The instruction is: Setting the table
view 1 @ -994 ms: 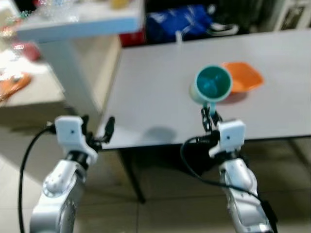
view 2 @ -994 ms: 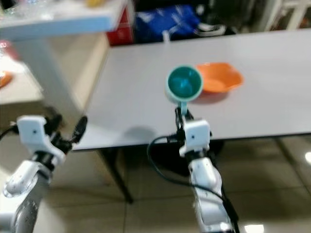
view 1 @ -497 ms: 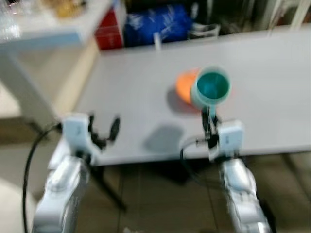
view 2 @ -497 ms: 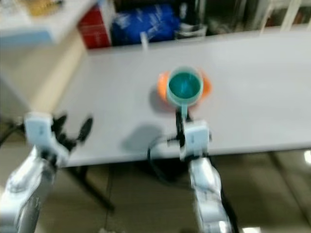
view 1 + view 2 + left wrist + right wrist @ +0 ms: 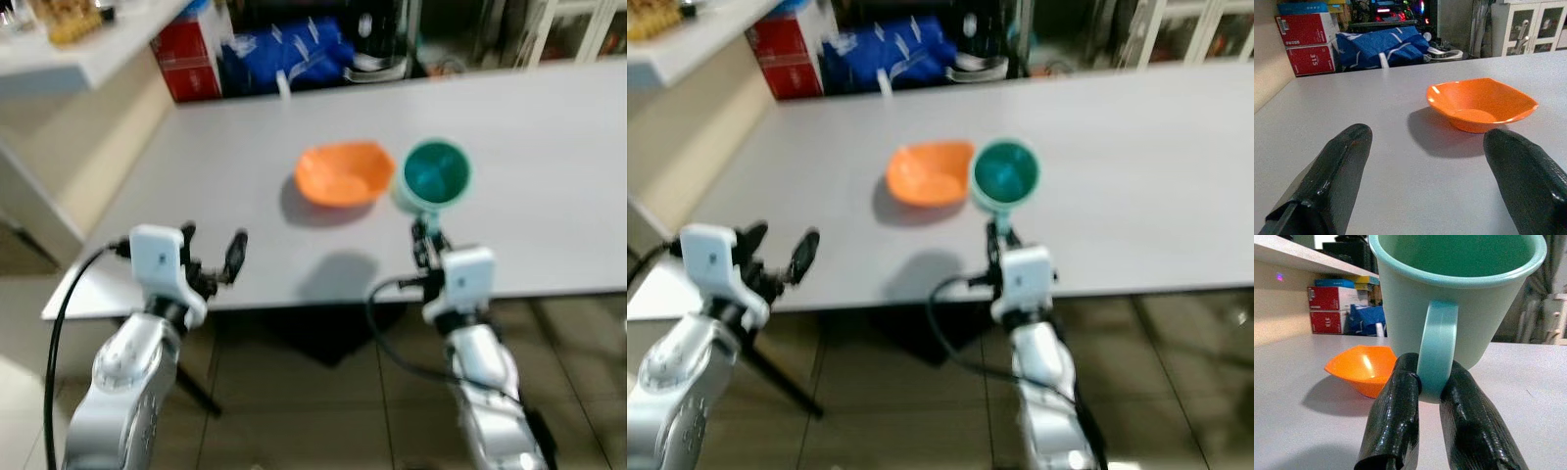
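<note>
A teal mug (image 5: 436, 176) hangs above the grey table (image 5: 549, 147), held upright by its handle (image 5: 1436, 348) in my shut right gripper (image 5: 425, 233). An orange bowl (image 5: 343, 174) rests on the table just to the mug's left; it also appears as the orange bowl (image 5: 1480, 103) ahead of my left gripper (image 5: 1430, 186). My left gripper (image 5: 211, 257) stands open over the table's near left edge with nothing between its fingers (image 5: 1334, 174).
Behind the table's far edge lie a blue bag (image 5: 284, 54) and red boxes (image 5: 188, 59). A pale shelf (image 5: 69, 39) juts in at the upper left. Tiled floor (image 5: 313, 411) lies below the table's front edge.
The camera has swung, so the whole scene shifted. The mug, which was overlapping the bowl, now sits clear to the bowl's right. Both grippers keep their states.
</note>
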Tool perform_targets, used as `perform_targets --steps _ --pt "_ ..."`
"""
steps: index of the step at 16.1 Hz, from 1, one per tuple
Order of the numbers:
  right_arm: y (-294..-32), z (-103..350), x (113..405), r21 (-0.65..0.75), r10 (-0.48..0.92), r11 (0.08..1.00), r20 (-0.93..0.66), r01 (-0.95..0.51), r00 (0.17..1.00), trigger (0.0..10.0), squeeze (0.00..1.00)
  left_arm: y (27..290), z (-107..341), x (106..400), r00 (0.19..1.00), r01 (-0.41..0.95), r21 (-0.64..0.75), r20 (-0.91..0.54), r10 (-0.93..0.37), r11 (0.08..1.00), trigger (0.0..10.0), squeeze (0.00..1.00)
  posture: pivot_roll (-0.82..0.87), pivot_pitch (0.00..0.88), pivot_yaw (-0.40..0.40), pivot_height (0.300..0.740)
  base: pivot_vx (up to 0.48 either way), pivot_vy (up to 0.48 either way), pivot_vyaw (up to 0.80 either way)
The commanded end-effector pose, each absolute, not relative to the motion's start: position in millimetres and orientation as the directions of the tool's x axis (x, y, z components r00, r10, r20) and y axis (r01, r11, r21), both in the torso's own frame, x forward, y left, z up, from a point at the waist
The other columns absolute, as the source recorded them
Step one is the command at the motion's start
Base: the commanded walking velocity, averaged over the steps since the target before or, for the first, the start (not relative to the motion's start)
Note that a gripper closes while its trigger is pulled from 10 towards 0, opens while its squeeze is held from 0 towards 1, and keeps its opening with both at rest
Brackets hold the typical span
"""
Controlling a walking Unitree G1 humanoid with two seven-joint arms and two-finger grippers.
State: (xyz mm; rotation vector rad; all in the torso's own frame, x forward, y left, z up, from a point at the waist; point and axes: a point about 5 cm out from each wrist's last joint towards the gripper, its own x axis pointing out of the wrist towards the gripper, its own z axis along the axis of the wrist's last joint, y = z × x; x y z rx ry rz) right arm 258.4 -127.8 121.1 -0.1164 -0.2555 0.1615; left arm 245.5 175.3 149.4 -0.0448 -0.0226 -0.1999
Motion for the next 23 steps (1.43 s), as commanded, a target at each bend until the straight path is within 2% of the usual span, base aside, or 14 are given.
perform_targets --steps 1,11,14,18,23 --pt "-128.5 123.1 257.7 -0.139 0.171 0.981 0.255 -0.139 0.952 10.0 0.00 175.8 149.5 247.0 0.979 0.202 -0.033 0.021 -0.202 0.979 10.0 0.00 -0.14 0.000 0.178 0.740 0.281 -0.386 0.00" --pt "-128.1 123.4 257.4 -0.149 0.170 0.980 0.248 -0.136 0.954 10.0 0.00 173.1 147.3 247.4 0.977 0.215 -0.050 0.010 -0.215 0.975 10.0 0.00 -0.14 0.000 0.182 0.740 0.381 -0.258 0.00" --pt "-123.0 131.7 264.9 -0.138 0.188 0.978 0.259 -0.156 0.948 10.0 0.00 173.0 147.6 247.3 0.977 0.215 -0.050 0.012 -0.214 0.975 10.0 0.00 -0.14 0.000 0.178 0.740 0.000 0.000 0.00" --pt "-102.5 142.5 289.9 -0.051 0.226 0.974 0.251 -0.220 0.941 10.0 0.00 172.2 148.7 246.7 0.978 0.211 -0.034 0.014 -0.210 0.977 10.0 0.00 -0.12 0.000 0.173 0.740 0.000 0.000 0.00" --pt "-86.8 152.9 332.1 -0.031 0.263 0.964 0.237 -0.263 0.935 10.0 0.00 176.7 153.5 238.2 0.979 0.204 -0.025 0.008 -0.203 0.979 10.0 0.00 -0.04 0.017 0.170 0.740 0.000 0.000 0.00"
